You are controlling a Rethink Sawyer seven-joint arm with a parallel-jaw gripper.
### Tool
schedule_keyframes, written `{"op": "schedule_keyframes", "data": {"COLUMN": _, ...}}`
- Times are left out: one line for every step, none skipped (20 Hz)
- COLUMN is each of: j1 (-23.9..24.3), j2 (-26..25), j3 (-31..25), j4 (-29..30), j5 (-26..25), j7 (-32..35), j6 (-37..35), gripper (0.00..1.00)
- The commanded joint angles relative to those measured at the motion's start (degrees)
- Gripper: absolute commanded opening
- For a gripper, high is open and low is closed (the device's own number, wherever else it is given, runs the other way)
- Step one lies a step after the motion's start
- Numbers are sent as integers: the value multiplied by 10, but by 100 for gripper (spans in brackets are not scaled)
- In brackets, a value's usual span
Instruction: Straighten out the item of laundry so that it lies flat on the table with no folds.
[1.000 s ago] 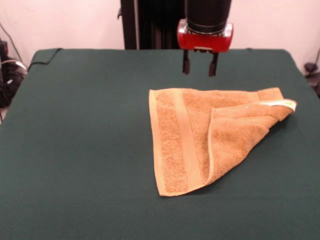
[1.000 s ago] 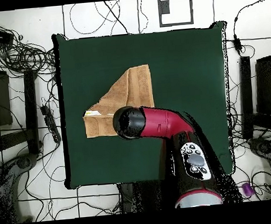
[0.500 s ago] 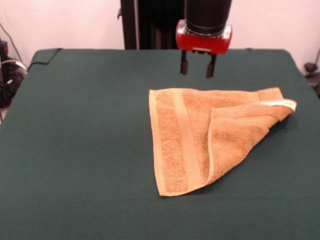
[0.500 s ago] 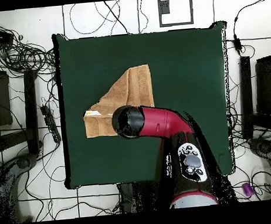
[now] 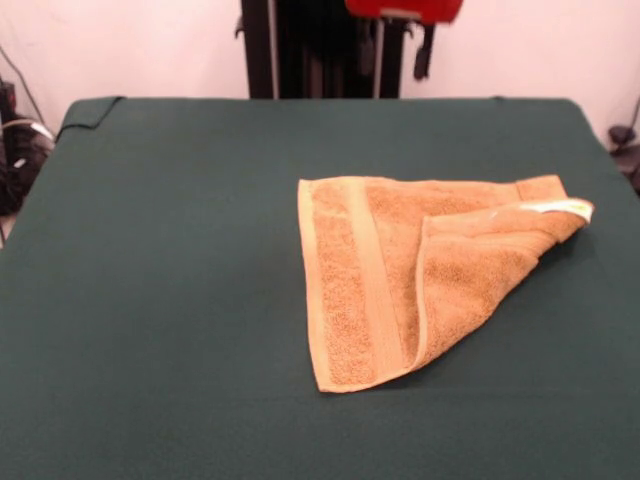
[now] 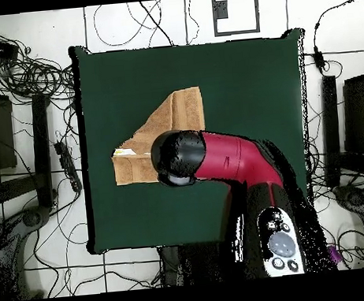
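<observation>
The item of laundry point(image 5: 400, 270), an orange-tan terry towel, lies on the green table point(image 5: 170, 260) right of the middle. It is folded: its right part is turned over onto itself, leaving a rough triangle with a woven band down the left side. Its white label point(image 5: 560, 207) is at the far right tip. My gripper point(image 5: 398, 50) hangs high above the towel's far edge, open and holding nothing, with only its red base and dark fingers in the picture. In the overhead view the towel point(image 6: 178, 117) is partly covered by the arm's wrist point(image 6: 182, 157), which hides the gripper.
The table point(image 6: 243, 88) stretches wide to the left of the towel. Tangled cables point(image 6: 28, 75) and black stands point(image 6: 1, 129) ring the table on the floor. The black pedestal point(image 5: 300, 50) rises behind the table's far edge.
The gripper has risen straight up from just above the towel's far edge to the top of the front view. The towel has not moved.
</observation>
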State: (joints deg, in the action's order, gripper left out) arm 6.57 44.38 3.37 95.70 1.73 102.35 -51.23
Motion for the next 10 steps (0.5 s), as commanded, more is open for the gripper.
{"op": "schedule_keyframes", "data": {"j1": -3, "j2": 25, "j3": -33, "j4": -26, "j5": 32, "j7": 83, "j6": -85, "gripper": 100}}
{"op": "schedule_keyframes", "data": {"j1": -4, "j2": 29, "j3": -33, "j4": -24, "j5": 32, "j7": 83, "j6": -86, "gripper": 100}}
{"op": "schedule_keyframes", "data": {"j1": -4, "j2": 33, "j3": -33, "j4": -24, "j5": 30, "j7": 80, "j6": -93, "gripper": 100}}
{"op": "schedule_keyframes", "data": {"j1": -3, "j2": 36, "j3": -35, "j4": -25, "j5": 29, "j7": 74, "j6": -98, "gripper": 100}}
{"op": "schedule_keyframes", "data": {"j1": -2, "j2": 43, "j3": -35, "j4": -17, "j5": 31, "j7": 72, "j6": -98, "gripper": 100}}
{"op": "schedule_keyframes", "data": {"j1": -1, "j2": 47, "j3": -36, "j4": -7, "j5": 32, "j7": 67, "j6": -92, "gripper": 100}}
{"op": "schedule_keyframes", "data": {"j1": -1, "j2": 51, "j3": -36, "j4": 8, "j5": 31, "j7": 63, "j6": -77, "gripper": 100}}
{"op": "schedule_keyframes", "data": {"j1": -2, "j2": 54, "j3": -35, "j4": 23, "j5": 29, "j7": 60, "j6": -57, "gripper": 100}}
{"op": "schedule_keyframes", "data": {"j1": -2, "j2": 53, "j3": -35, "j4": 35, "j5": 29, "j7": 60, "j6": -36, "gripper": 100}}
{"op": "schedule_keyframes", "data": {"j1": -2, "j2": 51, "j3": -36, "j4": 47, "j5": 29, "j7": 59, "j6": -16, "gripper": 100}}
